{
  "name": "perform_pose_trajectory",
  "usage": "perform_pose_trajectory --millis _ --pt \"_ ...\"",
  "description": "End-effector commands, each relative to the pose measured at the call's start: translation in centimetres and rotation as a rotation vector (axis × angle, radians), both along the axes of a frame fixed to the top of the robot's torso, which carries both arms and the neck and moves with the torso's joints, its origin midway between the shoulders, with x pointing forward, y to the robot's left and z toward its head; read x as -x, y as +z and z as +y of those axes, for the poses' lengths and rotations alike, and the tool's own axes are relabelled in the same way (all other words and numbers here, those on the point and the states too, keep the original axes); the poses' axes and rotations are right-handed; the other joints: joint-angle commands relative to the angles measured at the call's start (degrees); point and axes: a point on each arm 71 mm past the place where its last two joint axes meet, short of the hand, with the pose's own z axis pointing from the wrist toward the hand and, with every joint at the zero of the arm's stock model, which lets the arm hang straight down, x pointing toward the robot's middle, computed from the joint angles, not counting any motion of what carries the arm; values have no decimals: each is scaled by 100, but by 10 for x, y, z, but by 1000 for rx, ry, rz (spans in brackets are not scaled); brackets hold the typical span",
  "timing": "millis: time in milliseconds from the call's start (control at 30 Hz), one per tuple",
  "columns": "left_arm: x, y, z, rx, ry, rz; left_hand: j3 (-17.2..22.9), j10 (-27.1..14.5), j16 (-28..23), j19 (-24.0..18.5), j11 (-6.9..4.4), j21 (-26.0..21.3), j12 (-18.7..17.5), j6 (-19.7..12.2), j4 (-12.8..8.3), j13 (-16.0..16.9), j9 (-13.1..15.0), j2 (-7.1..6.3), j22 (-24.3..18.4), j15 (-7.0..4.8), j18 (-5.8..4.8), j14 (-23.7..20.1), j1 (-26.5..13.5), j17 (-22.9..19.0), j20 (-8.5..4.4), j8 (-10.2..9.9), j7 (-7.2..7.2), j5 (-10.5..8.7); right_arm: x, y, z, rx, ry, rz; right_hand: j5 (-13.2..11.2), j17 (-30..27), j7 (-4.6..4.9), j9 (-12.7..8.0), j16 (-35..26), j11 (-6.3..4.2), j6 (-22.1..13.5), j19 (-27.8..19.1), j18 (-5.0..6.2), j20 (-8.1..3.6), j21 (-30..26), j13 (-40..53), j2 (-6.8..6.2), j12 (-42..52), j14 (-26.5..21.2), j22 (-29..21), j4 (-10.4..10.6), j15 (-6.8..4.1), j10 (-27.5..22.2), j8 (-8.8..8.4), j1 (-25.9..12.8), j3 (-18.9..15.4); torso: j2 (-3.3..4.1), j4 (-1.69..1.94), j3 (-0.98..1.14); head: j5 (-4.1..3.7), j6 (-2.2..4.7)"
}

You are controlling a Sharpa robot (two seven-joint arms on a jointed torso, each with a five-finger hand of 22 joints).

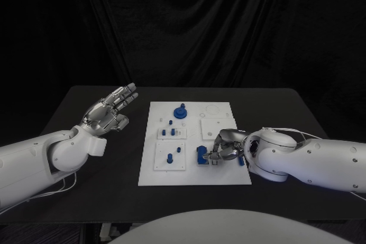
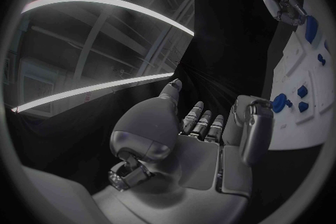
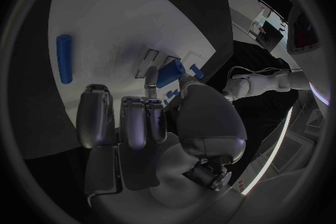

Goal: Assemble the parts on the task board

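Task board assembly: right hand working at the board's near right corner.

Head view: white flat task board (image 1: 194,172) lying mid-desk (image 1: 290,104); right hand (image 1: 226,146) closing its fingers on a blue block part (image 1: 202,155); left hand (image 1: 110,109) hovering, fingers spread, holding nothing.
Left wrist view: a smooth blue knob part (image 2: 279,102) standing seated.
Right wrist view: a blue cylinder part (image 3: 64,58) lying loose.
Risk: the glossy block may be slipping or tilting under an off-centre pinch.

No text, label, brand or number can be read on the task board (image 1: 194,178), its blue parts, the table or either arm
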Motion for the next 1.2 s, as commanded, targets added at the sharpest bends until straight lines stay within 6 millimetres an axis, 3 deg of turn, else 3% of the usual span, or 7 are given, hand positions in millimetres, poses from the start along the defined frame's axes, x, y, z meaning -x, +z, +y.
perform_pose_trajectory --millis 33,433,767,1067,1200 --pt "1 0 -2 13 -13 -2 40 -1 -20 602 48 25 27 9 2 7 6 -9 1509 44 -79 -2 41 -5 35 20 47 40 0 -4 -3 26 -9 11 6 1074 -21 29 -10 -22 23 111 -38 -21 22 1508 4 16 517 1087 -74 -26 598 35 164 -4 -2 -1 5 2 -1" --pt "1 0 -1 12 -17 2 45 -2 -20 602 49 25 28 2 -1 7 5 -7 1509 49 -79 -2 41 -5 38 18 47 42 -1 -6 -2 24 -7 10 -107 1069 -36 122 -11 -34 -8 111 -38 -30 20 1508 -77 16 516 1087 -308 -36 598 87 602 -51 1 -7 3 8 -1" --pt "2 -1 -1 12 -20 5 48 -3 -20 602 50 25 29 0 -1 6 4 -6 1509 56 -79 -2 40 -5 40 18 47 43 4 2 -7 -26 -28 -35 -96 1084 -33 155 -4 -34 -12 117 -41 -32 34 1508 -55 16 519 1091 -293 -37 598 121 617 -76 -1 -5 4 6 -1" --pt "3 0 0 10 -14 4 64 7 -20 602 49 25 47 21 -9 10 8 -8 1509 99 -79 -2 39 -5 64 26 43 48 14 25 -32 -25 -86 -85 298 1078 -22 167 -4 -27 -126 124 -44 -32 46 1508 -31 16 519 1094 -174 -33 598 102 635 -139 2 -11 3 -33 -1" --pt "3 0 0 8 -9 4 68 14 -20 602 50 25 57 34 -16 12 10 -11 1509 104 -79 -2 39 -5 74 31 46 50 16 32 -51 32 -119 -89 703 1064 -4 92 -10 -11 -190 123 -45 -24 47 1508 -41 16 515 1095 -136 -22 598 13 728 -126 0 -10 0 -67 -1"
